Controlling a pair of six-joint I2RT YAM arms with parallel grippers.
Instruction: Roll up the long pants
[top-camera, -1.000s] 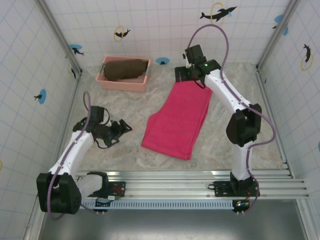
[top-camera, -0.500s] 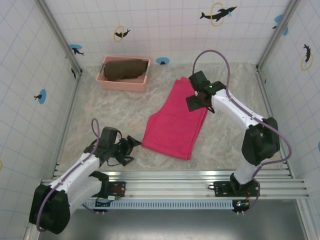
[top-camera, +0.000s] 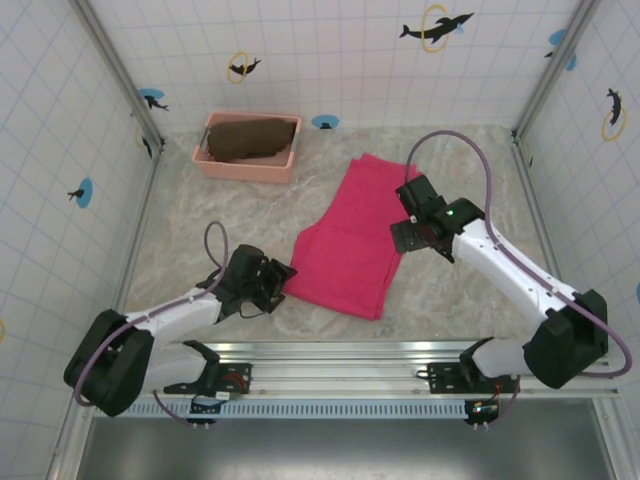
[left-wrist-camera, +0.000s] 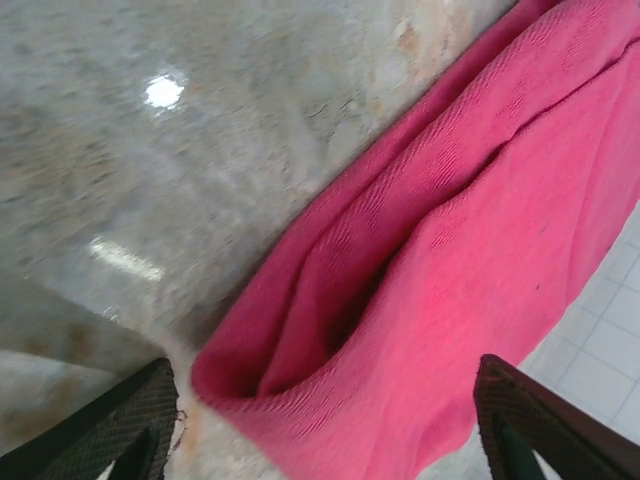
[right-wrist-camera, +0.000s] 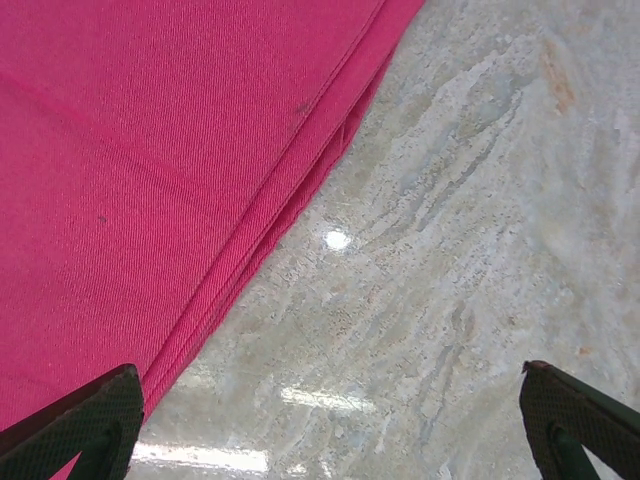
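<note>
Supporting surface: marbled table (top-camera: 200, 230), pale grey-beige, with lamp glare showing in both wrist views.
Task item: the long pants (top-camera: 358, 240) lie flat at mid-table on a diagonal. The wide end is nearest the arm bases and the narrow end points toward the far wall. Unrolled.
Right arm (top-camera: 510, 270): reaches from its base in toward the pants' right edge.
Left arm (top-camera: 170, 315): lies low across the near left of the table, wrist pointing at the pants' near left corner.
Pink basket (top-camera: 245, 172): far left of the table, well apart from the pants.
Dark brown cloth (top-camera: 245, 137): bundled inside the basket.
Right gripper (top-camera: 403, 215): jaws spread wide, holding nothing, poised over the pants' right edge.
Left gripper (top-camera: 285, 275): jaws apart, holding nothing, just beside the near left corner of the pants. Contact cannot be told from above.
Left wrist view, extra detail: the pants (left-wrist-camera: 470, 250) corner sits between the two fingertips of the left gripper (left-wrist-camera: 330, 430). Its layers gape into a dark pocket, which the top view does not resolve. Neither fingertip is seen pressing the fabric.
Right wrist view, extra detail: the pants (right-wrist-camera: 150, 150) edge shows as several stacked layers running diagonally. The right gripper (right-wrist-camera: 330, 430) straddles that edge, with one fingertip over fabric and the other over bare table.
</note>
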